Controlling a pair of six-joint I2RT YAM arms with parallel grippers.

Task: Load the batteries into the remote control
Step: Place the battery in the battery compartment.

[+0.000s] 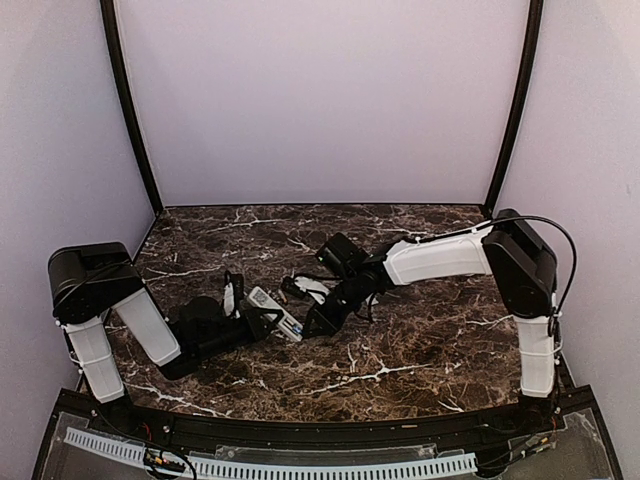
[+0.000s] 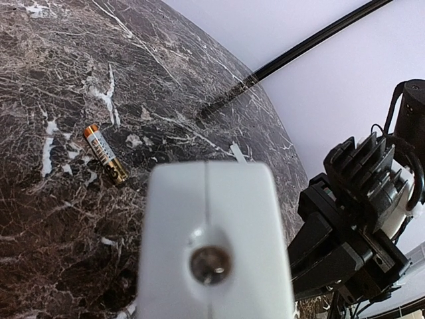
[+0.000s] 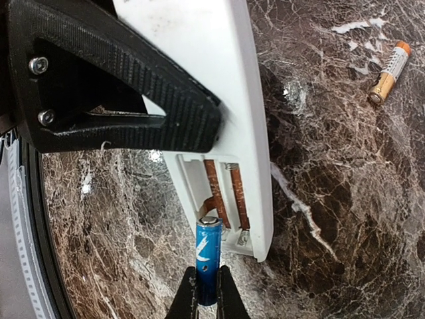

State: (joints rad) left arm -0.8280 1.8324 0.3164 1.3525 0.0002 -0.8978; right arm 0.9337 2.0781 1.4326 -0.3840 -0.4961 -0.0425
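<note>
The white remote control (image 1: 274, 311) lies back-up in my left gripper (image 1: 258, 322), which is shut on it. In the left wrist view its blurred end (image 2: 212, 239) hides the jaws. In the right wrist view the left gripper's black finger (image 3: 153, 113) lies across the remote (image 3: 226, 80), and the open battery compartment (image 3: 222, 193) shows bare springs and contacts. My right gripper (image 3: 207, 274) is shut on a blue battery (image 3: 208, 256), whose tip stands at the compartment's lower end. A gold battery (image 3: 388, 73) lies loose on the table; it also shows in the left wrist view (image 2: 105, 154).
A flat white cover plate (image 1: 312, 287) lies on the dark marble table (image 1: 420, 350) to the right of the right gripper. The right arm (image 2: 358, 219) crowds close to the remote's right side. Pale walls stand behind and on both sides.
</note>
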